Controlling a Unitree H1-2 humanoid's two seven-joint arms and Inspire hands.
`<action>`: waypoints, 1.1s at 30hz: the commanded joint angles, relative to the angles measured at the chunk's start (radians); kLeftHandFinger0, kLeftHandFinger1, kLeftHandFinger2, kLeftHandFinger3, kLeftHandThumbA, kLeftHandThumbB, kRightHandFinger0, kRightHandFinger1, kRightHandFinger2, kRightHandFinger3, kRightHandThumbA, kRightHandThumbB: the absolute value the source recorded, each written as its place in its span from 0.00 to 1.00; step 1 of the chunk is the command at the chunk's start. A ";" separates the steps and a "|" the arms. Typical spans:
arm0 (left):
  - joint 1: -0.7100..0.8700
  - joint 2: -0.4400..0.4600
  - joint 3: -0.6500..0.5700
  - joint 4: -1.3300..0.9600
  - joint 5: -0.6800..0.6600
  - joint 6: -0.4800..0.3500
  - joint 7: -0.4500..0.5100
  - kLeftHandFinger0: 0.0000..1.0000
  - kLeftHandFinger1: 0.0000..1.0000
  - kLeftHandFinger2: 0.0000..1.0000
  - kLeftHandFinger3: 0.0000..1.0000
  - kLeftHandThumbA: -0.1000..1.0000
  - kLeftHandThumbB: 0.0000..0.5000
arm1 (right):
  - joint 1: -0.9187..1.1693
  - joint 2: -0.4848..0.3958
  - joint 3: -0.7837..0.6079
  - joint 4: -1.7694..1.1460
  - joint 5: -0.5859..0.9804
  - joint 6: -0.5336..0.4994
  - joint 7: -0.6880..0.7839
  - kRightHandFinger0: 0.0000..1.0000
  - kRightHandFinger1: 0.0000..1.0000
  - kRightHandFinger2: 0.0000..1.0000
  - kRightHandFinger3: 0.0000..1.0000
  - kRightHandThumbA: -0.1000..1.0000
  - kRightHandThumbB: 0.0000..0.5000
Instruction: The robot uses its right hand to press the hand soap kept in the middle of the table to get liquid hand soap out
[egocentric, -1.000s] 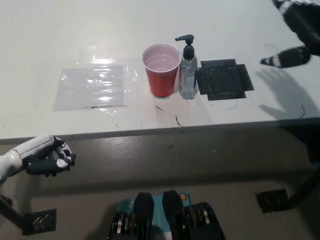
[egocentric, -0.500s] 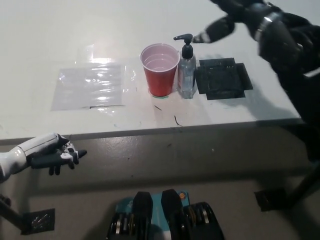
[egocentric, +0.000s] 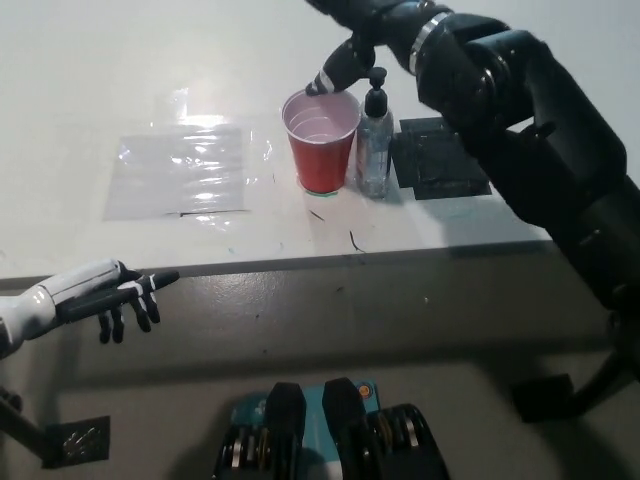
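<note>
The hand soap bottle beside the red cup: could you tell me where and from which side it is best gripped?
Grip the hand soap bottle round its clear upright body, below the black pump. Probably come from its right side, over the black patch, because the red cup stands close against its left and the right hand hovers over the pump.

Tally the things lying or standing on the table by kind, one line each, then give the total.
Red cup: 1
Hand soap bottle with black pump: 1
Clear plastic sheet: 1
Black tape patch: 1
Total: 4

Not counted: the right hand above the pump, and the left hand, open, below the table edge.
</note>
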 joint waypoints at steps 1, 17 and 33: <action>-0.031 0.017 0.023 -0.020 -0.003 0.005 -0.011 0.34 0.31 0.46 0.68 0.95 0.58 | -0.037 -0.006 -0.011 0.029 -0.026 -0.083 -0.071 1.00 1.00 1.00 1.00 1.00 1.00; -0.019 0.016 0.029 -0.033 0.010 0.012 -0.006 0.33 0.30 0.45 0.67 0.93 0.57 | 0.026 -0.060 -0.030 0.052 -0.050 -0.126 -0.088 1.00 1.00 1.00 1.00 1.00 1.00; -0.019 0.018 0.038 -0.031 0.011 0.001 -0.002 0.27 0.25 0.40 0.64 0.95 0.55 | 0.070 -0.029 -0.038 0.072 -0.058 -0.118 -0.101 1.00 1.00 1.00 1.00 1.00 1.00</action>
